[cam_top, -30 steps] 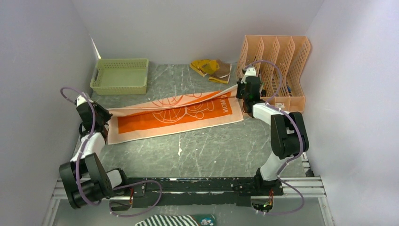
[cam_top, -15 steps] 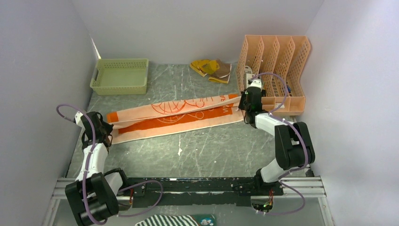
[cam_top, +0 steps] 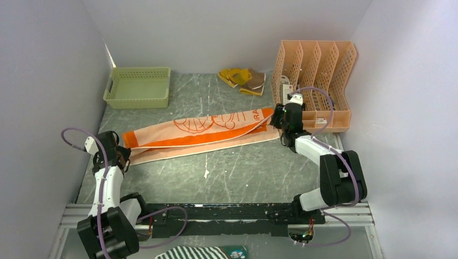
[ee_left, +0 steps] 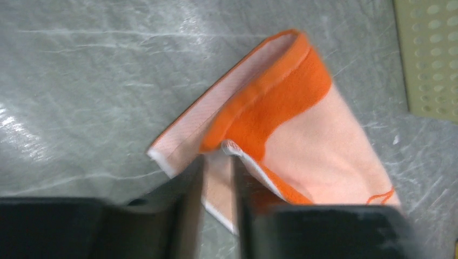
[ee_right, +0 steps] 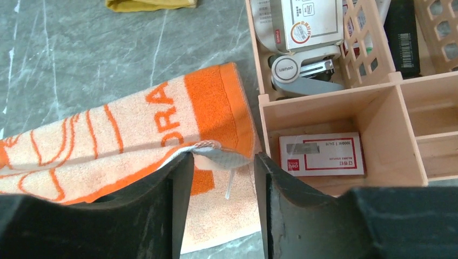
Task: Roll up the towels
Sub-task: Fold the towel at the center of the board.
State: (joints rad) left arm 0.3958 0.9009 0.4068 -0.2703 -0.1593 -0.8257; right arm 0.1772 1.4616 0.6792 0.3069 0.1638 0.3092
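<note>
The orange towel (cam_top: pixel 200 129) with cream border lies folded lengthwise across the table, its upper layer showing orange outline print. My left gripper (cam_top: pixel 122 156) is at its left end. In the left wrist view the jaws (ee_left: pixel 217 178) are nearly together with a cream corner of the orange towel (ee_left: pixel 302 135) loose between them. My right gripper (cam_top: pixel 277 120) is at the towel's right end. In the right wrist view it (ee_right: pixel 221 162) is open, and the folded corner of the orange towel (ee_right: pixel 108 140) lies loose between its jaws. The yellow towel (cam_top: pixel 243 78) is crumpled at the back.
A green basket (cam_top: pixel 137 86) stands at the back left and shows in the left wrist view (ee_left: pixel 432 54). A peach desk organizer (cam_top: pixel 318 75) with a stapler (ee_right: pixel 302 70) and a staple box (ee_right: pixel 321 154) stands just right of my right gripper. A striped cloth (cam_top: pixel 200 252) lies below the rail.
Both grippers pulled the towel's far edge toward the near edge, folding it in half lengthwise. The left gripper moved nearer and lower. The right gripper lowered its corner onto the towel.
</note>
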